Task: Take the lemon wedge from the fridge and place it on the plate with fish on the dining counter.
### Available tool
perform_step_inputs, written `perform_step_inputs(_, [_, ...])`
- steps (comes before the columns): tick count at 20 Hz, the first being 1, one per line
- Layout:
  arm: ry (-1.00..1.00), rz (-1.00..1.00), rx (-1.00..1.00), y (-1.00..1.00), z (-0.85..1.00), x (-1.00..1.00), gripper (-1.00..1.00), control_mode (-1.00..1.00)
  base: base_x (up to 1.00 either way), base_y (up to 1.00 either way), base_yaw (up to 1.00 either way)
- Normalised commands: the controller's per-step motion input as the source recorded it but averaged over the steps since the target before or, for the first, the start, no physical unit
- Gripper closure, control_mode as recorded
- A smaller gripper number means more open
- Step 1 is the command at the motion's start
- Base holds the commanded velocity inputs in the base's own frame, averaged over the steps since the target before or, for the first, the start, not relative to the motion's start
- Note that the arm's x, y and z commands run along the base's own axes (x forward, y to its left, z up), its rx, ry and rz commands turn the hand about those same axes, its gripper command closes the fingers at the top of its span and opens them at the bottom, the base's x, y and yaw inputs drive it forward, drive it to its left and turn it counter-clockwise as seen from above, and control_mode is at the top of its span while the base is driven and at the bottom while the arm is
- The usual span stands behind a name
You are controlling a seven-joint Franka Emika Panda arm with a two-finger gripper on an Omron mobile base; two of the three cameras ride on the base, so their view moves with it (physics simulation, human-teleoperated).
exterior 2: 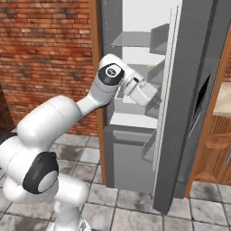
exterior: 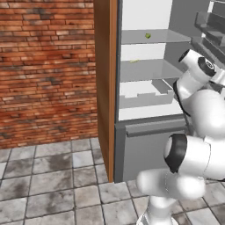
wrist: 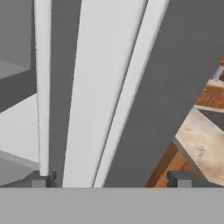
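1. Our pincer (wrist: 109, 181) stands wide and empty beside the open fridge (exterior: 149, 132) door.
2. The lemon wedge (exterior: 134, 61) lies on the middle shelf — we swing inward, then approach level.

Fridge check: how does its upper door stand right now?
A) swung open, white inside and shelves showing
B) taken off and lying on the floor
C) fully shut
A: the fridge shows its white inside and glass shelves, and its door stands swung out on the right.
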Motion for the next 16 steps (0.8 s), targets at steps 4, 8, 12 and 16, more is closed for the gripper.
perform_step_inputs(4, [-0.14,0.00,0.10,-0.94,0.04,-1.00,-1.00,-1.00,0.00,0.00,0.00])
perform_step_inputs(8, [-0.14,0.09,0.03,-0.12,0.22,-1.00,-1.00,-1.00,0.00,0.00,0.00])
perform_step_inputs(12, [0.00,0.31,0.00,0.83,0.26,-0.61,-1.00,-1.00,0.00,0.00,0.00])
perform_step_inputs(16, [0.09,0.38,0.00,1.00,0.23,-0.14,-1.00,-1.00,0.00,0.00,0.00])
